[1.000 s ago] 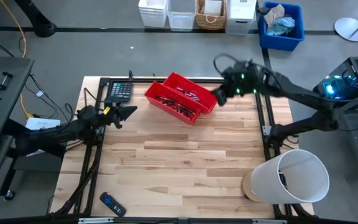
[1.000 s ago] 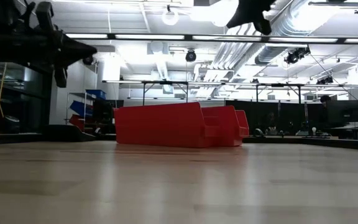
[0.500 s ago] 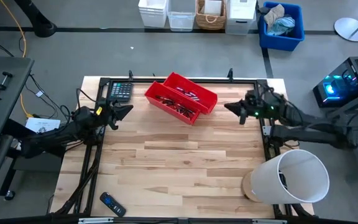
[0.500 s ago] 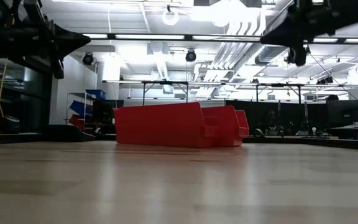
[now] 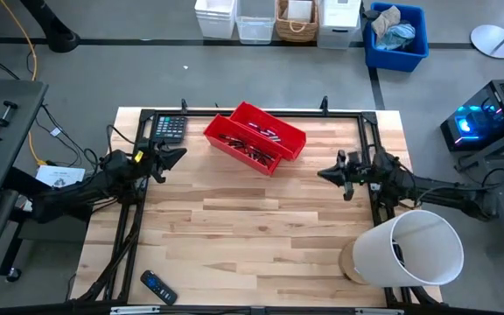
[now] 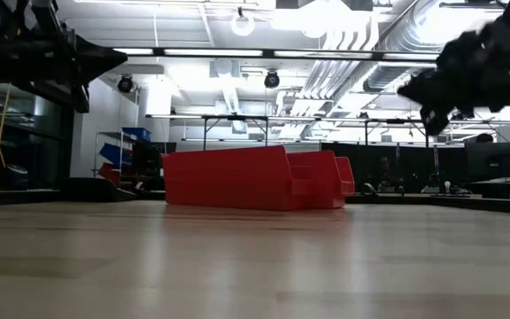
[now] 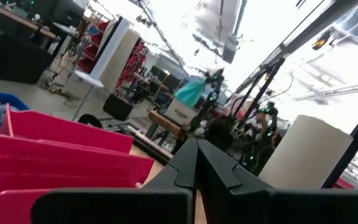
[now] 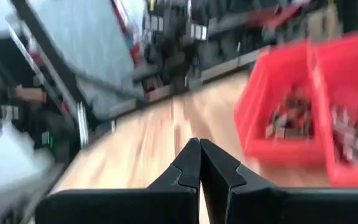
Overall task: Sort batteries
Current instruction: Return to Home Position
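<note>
Two red bins (image 5: 254,138) stand side by side near the table's far edge. They hold the batteries (image 5: 250,150), small dark and silver pieces, which also show blurred in the right wrist view (image 8: 289,118). My left gripper (image 5: 184,153) hovers shut to the left of the bins, above the table, with its fingertips (image 7: 197,144) pointing at them. My right gripper (image 5: 321,174) hangs shut to the right of the bins and nearer than they are, clear of the table (image 6: 404,89). Its shut tips (image 8: 200,142) point toward the bins.
A dark calculator (image 5: 168,128) lies at the far left corner and a black remote (image 5: 157,287) at the near left edge. A large white cylinder (image 5: 414,249) lies at the near right corner. A black metal frame (image 5: 370,149) borders the table; bare wood spreads in the middle.
My right gripper has drawn away from the right end of the bins, toward the table's right and near edges, and has come lower, staying shut. My left gripper has pulled back a little toward the left edge. The bins have kept still.
</note>
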`<state>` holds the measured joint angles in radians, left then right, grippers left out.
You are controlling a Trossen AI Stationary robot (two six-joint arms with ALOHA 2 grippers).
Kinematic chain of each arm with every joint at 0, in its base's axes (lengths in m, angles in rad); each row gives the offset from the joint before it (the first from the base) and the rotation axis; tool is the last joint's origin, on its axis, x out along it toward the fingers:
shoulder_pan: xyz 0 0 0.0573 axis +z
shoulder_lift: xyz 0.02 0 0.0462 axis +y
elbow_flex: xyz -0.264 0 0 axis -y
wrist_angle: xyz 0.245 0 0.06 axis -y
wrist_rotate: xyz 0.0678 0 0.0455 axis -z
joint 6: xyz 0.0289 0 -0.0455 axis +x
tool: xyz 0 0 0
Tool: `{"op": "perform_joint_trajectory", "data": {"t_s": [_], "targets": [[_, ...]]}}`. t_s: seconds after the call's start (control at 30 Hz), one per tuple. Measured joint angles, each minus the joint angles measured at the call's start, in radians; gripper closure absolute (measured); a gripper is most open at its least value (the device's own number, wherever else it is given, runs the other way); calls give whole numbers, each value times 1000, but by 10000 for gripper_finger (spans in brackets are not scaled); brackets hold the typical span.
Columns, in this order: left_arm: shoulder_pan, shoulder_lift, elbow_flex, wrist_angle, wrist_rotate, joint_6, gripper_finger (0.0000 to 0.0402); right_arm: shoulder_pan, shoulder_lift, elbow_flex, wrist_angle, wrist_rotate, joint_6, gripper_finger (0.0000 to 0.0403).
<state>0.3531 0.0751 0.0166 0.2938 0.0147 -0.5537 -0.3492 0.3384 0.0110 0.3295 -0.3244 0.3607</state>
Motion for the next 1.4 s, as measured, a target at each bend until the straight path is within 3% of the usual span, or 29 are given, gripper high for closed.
{"op": "perform_joint_trajectory", "data": {"t_s": [0.1,0.3,0.5,0.63,0.83,1.03,1.4], "targets": [[0,-71,0,-39,0,-2,402,0,1,-1,-91,-25,-44,403],[1,-72,-5,-82,0,0,402,0,2,0,-283,73,67,403],[-25,-69,-4,-298,-6,0,401,0,15,0,-285,92,107,403],[-34,-71,-5,-287,-8,-1,401,14,0,0,-288,106,111,403],[-45,-72,-4,-286,-7,0,401,217,-329,-1,-303,220,110,403],[-76,-72,-4,-285,0,-1,401,324,-338,-1,-117,191,107,403],[-130,-72,-4,-286,0,14,401,321,-338,-1,-187,191,110,402]]}}
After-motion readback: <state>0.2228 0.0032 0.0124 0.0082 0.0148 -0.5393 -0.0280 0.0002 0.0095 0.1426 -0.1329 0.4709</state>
